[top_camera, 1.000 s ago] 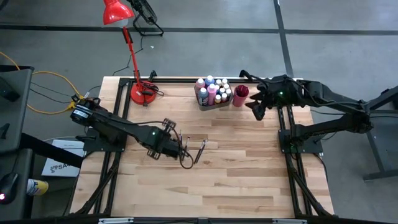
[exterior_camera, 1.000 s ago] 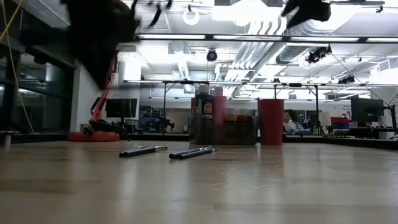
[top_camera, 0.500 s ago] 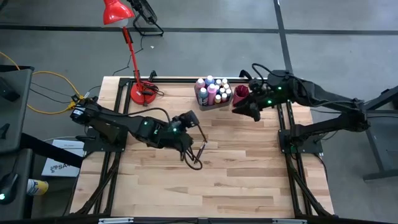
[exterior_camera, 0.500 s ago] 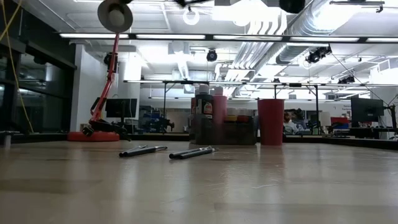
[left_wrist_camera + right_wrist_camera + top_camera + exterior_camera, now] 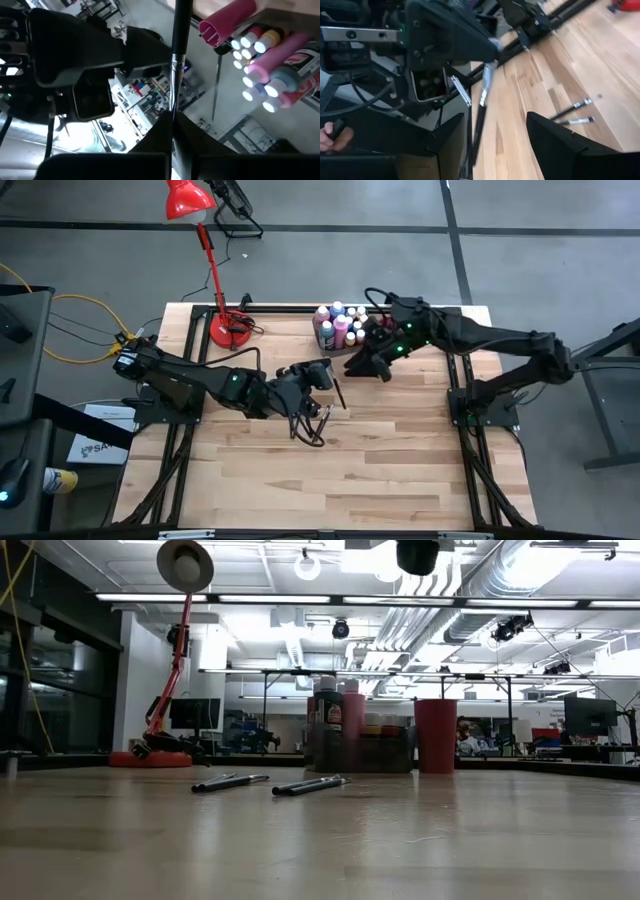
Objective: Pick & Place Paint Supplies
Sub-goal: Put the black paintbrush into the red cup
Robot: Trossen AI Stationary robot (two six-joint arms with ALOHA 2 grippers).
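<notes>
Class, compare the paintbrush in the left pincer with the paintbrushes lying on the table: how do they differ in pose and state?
The paintbrush in the left pincer is clamped and raised off the table; the loose paintbrushes lie flat, ungripped. Both are thin and dark-handled.

Left gripper point(image 5: 325, 376) grips a paintbrush point(image 5: 340, 393) — right gripper point(image 5: 365, 366) (open) nearby, mid-table.

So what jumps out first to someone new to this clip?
The two arms meeting mid-table: the left gripper shut on a paintbrush, the open right gripper close beside it. Behind them, the bin of paint bottles and the red cup stand at the far edge.
</notes>
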